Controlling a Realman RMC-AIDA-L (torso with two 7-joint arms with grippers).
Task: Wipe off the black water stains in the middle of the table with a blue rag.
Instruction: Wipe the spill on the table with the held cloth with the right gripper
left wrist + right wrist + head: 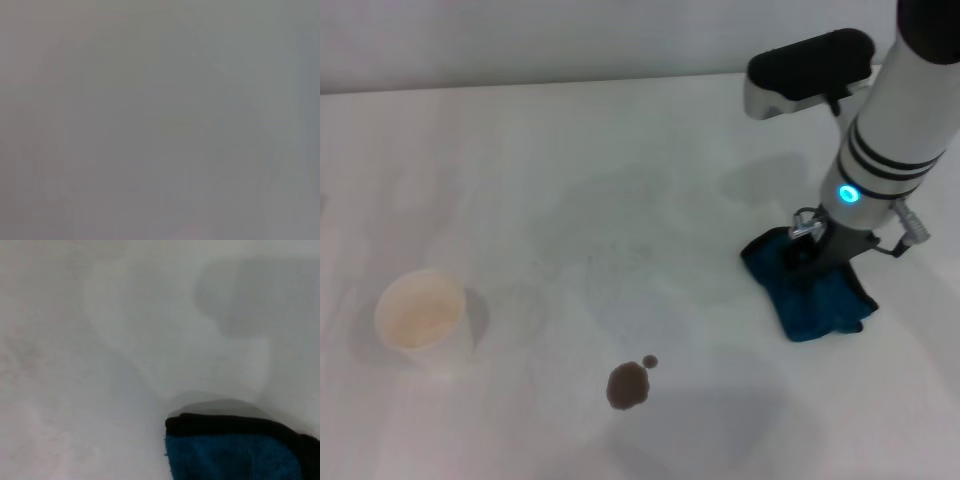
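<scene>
The right claw (807, 248) is down on the one blue rag (812, 295), which lies on the tabletop (620, 180); whether it has closed on the cloth I cannot tell. The black water stains (628, 385), one blot plus one dot, lie well apart from the rag, toward the single paper cup (420, 320). The left arm is unseen.

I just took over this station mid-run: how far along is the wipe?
Early stage. Nothing is wiped: the black water stains, the blot and its small dot, sit intact on the table. Under way: the right claw is down on the blue rag, far right of the stains; whether it has closed on the cloth I cannot tell. Left: carry the rag over and wipe. The left arm isn't in view. A paper cup stands left.
</scene>
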